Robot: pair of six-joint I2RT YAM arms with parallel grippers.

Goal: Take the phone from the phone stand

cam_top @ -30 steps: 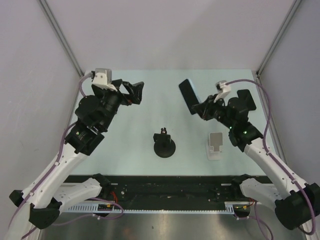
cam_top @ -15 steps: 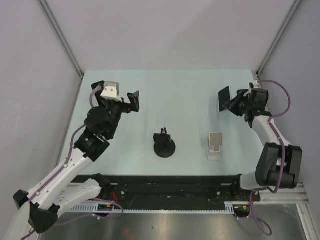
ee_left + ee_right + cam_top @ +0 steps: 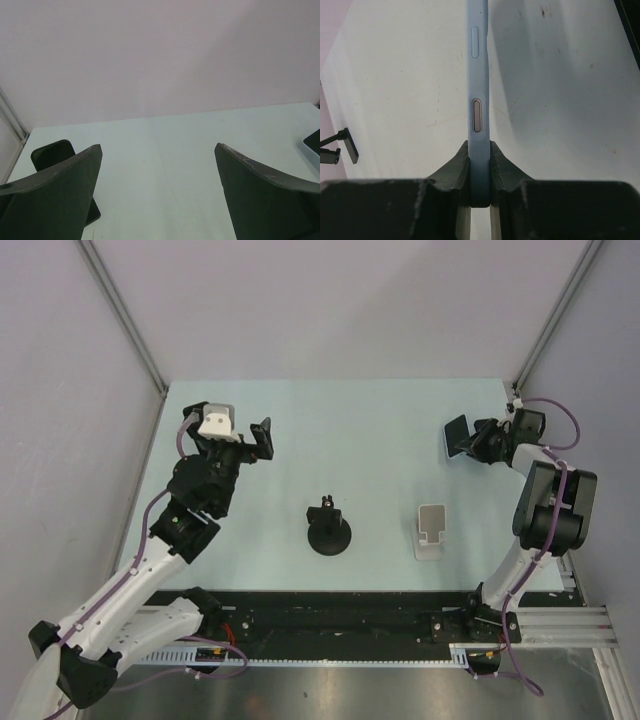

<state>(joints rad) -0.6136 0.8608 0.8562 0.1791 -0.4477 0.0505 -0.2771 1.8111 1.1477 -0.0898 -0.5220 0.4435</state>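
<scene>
The right arm has folded further back toward the far right corner over the last second, taking the slim phone in a pale blue case (image 3: 458, 434) with it, and the left arm has drawn in a touch; right gripper (image 3: 480, 150) first: its two dark fingers (image 3: 454, 162) press on both faces of the phone (image 3: 479, 75), seen edge-on here, with one long grey side button and a smaller one along the blue rim; the top view cannot show that grip, since there the right gripper (image 3: 478, 442) is only a dark knot behind the phone's dark face; what it does give is placing: the phone is at the far right of the pale green table (image 3: 350, 420), well apart from the silver-grey phone stand (image 3: 431, 530), which sits toward the front near a black round-based mount (image 3: 328, 528); whether the phone touches the table, I cannot tell; the left gripper (image 3: 258, 438) is raised on the left, and its wrist view shows its fingers (image 3: 60, 190) spread wide with nothing between them.
</scene>
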